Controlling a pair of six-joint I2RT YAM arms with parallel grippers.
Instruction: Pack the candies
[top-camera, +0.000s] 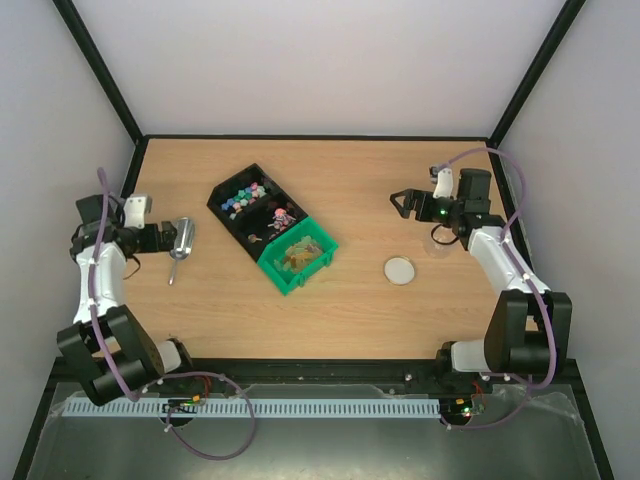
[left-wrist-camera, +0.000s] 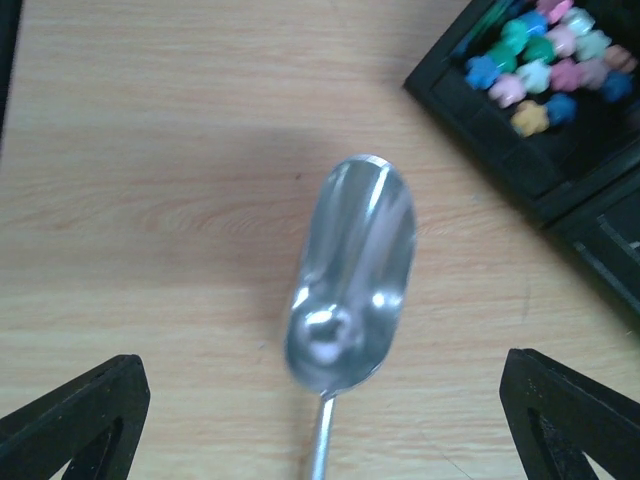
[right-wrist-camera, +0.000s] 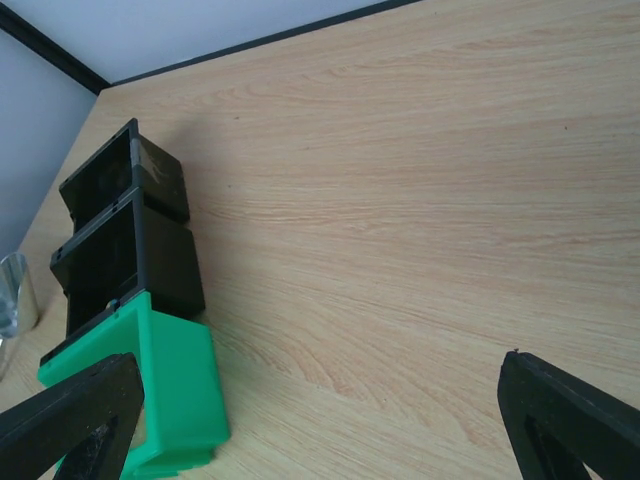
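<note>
Candies are sitting loose in the bins at centre-left of the top view. Blue, pink and green ones are filling the upper compartment of the black bin. A few pinkish ones are lying in its middle compartment. Pale golden ones are heaping in the green bin, which is touching the black bin's lower end. None are showing on the table.

You are likely dealing with tiny, light pieces in slick wrappers that shift in a heap, so pinching them one by one looks like a poor bet. The metal scoop is lying bowl-up and empty on the wood, left of the bins, and it is probably your tool. It is stiff and smooth. Take it by the thin handle at the bottom of the left wrist view, low and square, or it may twist.

Left gripper is hanging over the scoop with fingers spread wide, holding nothing. Right gripper is gaping wide too, empty, over bare wood right of the bins.

A round white lid is lying flat, lower right of the bins. Something clear is sitting by the right arm, too faint to tell.
</note>
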